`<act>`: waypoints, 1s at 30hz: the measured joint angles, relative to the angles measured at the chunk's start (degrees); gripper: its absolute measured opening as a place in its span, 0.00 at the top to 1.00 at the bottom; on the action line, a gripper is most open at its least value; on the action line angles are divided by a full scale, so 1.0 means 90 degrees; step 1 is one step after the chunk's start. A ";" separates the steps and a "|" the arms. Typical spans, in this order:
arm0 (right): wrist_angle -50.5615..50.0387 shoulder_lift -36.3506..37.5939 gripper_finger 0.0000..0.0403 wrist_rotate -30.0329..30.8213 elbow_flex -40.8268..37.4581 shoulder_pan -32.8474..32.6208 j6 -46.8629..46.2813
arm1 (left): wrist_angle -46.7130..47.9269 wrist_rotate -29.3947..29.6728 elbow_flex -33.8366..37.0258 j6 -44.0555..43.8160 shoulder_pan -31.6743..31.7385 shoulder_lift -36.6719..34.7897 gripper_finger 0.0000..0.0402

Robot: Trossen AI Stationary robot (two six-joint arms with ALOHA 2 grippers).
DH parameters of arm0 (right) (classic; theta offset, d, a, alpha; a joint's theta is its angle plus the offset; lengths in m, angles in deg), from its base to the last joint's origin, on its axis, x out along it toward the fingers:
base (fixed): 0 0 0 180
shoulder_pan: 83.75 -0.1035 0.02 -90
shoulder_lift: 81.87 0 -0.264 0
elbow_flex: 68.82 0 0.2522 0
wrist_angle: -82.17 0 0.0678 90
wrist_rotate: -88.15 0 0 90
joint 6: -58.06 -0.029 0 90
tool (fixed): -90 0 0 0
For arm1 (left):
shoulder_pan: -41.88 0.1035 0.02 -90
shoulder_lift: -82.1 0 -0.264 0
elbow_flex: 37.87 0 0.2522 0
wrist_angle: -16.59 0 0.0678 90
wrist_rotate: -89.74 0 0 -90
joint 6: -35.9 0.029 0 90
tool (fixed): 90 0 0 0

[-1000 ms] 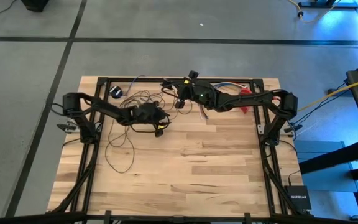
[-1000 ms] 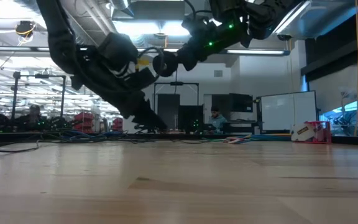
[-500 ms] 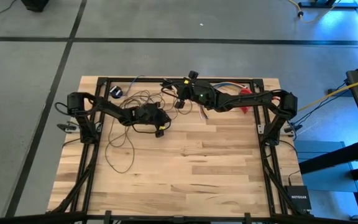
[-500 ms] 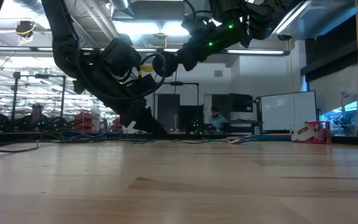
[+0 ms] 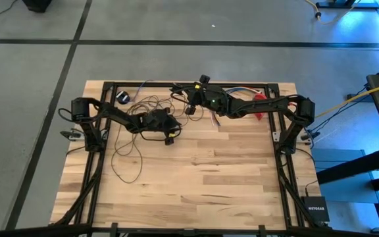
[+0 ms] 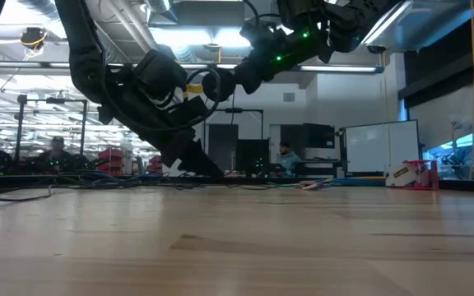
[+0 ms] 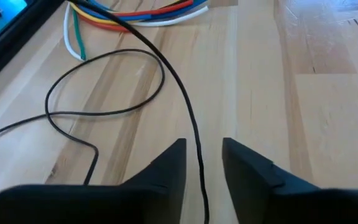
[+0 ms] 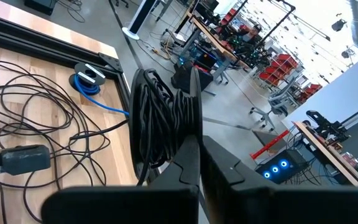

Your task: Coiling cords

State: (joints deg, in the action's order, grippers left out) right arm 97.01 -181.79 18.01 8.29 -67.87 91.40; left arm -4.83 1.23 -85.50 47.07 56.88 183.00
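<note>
The long thin dark cord (image 5: 131, 135) lies in many loose loops on the left half of the wooden counter (image 5: 229, 171), with one big loop hanging down toward the front. A small round black spool of blue wire sits near the back left corner.

The left tool (image 7: 202, 163) is low over the counter, right in the middle of the loops. Its two fingers (image 7: 166, 171) stand a little way apart, and one strand of the cord runs straight between them (they are not squeezing it, there is a gap on each side). Past the fingers lies a small bunch of coloured wires (image 7: 135, 14) in red, yellow, blue, white and green.

The right tool (image 8: 199, 155) is held up in the air over the back of the counter, near the middle. Its fingers are closed tight, and right at their tips is a thick bundle of the cord (image 8: 163, 124) that is already wound up into a coil. More loose cord trails down from there to the wood.

A yellow cable (image 5: 347, 100) runs across the floor to the right of the counter.
</note>
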 joint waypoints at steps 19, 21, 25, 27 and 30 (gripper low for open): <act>-0.0006 -0.0005 0.99 0.0000 0.0000 0.0000 0.0000 | -0.0052 0.0041 -0.0068 0.0298 0.0005 0.0326 0.96; -0.0007 -0.0005 0.99 0.0002 0.0000 0.0000 0.0000 | -0.0108 0.0065 -0.0070 0.0306 0.0005 0.0300 0.99; 0.0073 -0.0006 0.99 0.0004 0.0000 -0.0015 -0.0015 | -0.0180 0.0279 -0.0073 0.0329 0.0005 0.0277 0.99; 0.0183 -0.0005 0.99 0.0020 0.0000 -0.0019 -0.0126 | -0.0170 0.0320 -0.0073 0.0314 0.0035 0.0274 0.99; 0.0221 0.0060 0.99 0.0007 0.0000 -0.0073 -0.0280 | -0.0170 0.0621 -0.0073 0.0279 0.0133 0.0274 0.99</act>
State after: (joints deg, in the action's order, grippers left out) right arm 99.00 -181.26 18.08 8.29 -68.53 88.88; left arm -6.36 6.82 -86.16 49.58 58.08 185.47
